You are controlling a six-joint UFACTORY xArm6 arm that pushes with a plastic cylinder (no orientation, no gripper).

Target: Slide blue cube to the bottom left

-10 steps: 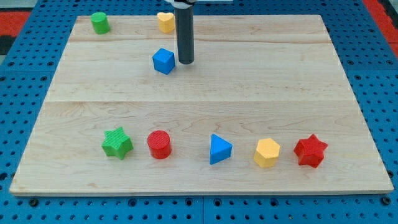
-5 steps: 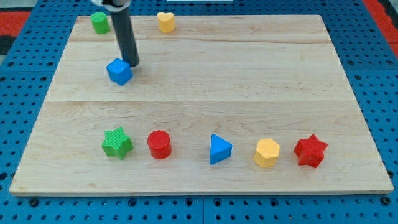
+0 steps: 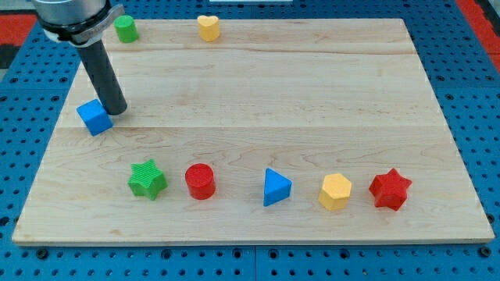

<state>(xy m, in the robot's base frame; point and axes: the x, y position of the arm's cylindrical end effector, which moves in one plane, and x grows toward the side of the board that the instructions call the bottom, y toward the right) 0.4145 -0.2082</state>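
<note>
The blue cube (image 3: 94, 117) lies near the left edge of the wooden board (image 3: 312, 101), about halfway down. My tip (image 3: 116, 112) touches the cube's right side, with the dark rod rising up and to the left from it. The board's bottom left corner lies below the cube, past the green star (image 3: 147, 179).
A row near the view's bottom holds the green star, a red cylinder (image 3: 200, 181), a blue triangle (image 3: 275, 187), a yellow hexagon (image 3: 335, 191) and a red star (image 3: 390, 189). A green cylinder (image 3: 124, 29) and a yellow heart (image 3: 208, 27) sit at the top.
My tip has moved left and down, pushing the blue cube from the upper middle of the board to near the left edge. The other blocks have not moved.
</note>
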